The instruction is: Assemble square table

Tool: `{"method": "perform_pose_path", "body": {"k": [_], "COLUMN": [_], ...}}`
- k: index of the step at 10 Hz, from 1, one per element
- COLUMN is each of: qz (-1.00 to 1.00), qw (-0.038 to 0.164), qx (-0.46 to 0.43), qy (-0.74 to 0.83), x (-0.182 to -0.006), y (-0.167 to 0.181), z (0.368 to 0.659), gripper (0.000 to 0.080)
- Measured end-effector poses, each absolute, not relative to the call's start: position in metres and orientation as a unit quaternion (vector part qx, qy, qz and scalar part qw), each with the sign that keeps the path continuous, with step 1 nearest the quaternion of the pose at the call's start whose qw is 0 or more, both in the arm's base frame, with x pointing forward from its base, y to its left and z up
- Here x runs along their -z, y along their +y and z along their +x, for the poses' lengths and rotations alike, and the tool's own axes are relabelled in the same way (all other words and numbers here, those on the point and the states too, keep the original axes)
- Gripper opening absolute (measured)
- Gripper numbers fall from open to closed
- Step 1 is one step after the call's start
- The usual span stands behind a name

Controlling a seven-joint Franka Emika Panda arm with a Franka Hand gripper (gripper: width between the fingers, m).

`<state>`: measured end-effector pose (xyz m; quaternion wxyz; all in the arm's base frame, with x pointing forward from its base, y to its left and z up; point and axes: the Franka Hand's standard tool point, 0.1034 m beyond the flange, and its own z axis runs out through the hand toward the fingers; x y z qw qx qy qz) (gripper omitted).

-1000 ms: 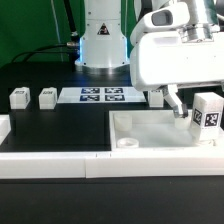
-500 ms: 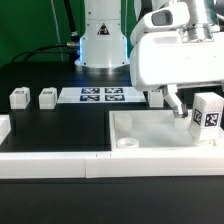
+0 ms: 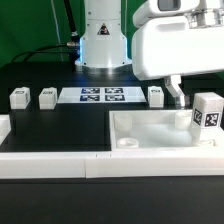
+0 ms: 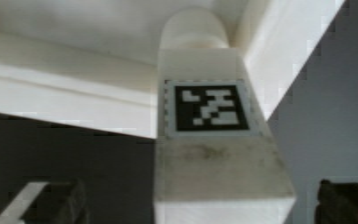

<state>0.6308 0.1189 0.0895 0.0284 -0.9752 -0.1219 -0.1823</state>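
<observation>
Square table (image 3: 165,131): smooth white rimmed plastic

The arm (image 3: 178,45) rises a little, its hand (image 3: 178,98) spread wide open.

Black table (image 3: 60,125) with marker board (image 3: 103,96).
The marker board lies flat at centre; a long white bar (image 3: 50,166) crosses the lower frame.

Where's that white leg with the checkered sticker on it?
In the exterior view, the leg stands upright at the far right of the picture, at the front right corner of the white square panel.
</observation>
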Motion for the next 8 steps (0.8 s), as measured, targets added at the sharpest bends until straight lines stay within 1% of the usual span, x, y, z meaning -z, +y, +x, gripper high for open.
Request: {"method": "perform_pose_path", "body": {"k": [1, 2, 4, 5, 7, 8], "qz": [-0.982, -0.985, -0.991, -0.992, -0.992, -0.992], "qw": [0.033, 0.034, 0.037, 0.039, 0.039, 0.039], "qx": [0.138, 0.112, 0.021, -0.005, -0.004, -0.004], "qy": [-0.124, -0.124, -0.124, -0.122, -0.117, -0.117], "x": [-0.0889, -0.0898, -0.0868, -0.0856, -0.0837, -0.0835], "y": [0.1208, 0.1187, 0.1123, 0.1126, 0.1129, 0.1129], "z": [0.6306, 0.6314, 0.6269, 0.6294, 0.6319, 0.6318], "gripper": [0.0648, 0.0648, 0.0648, 0.0648, 0.0648, 0.0537]}}
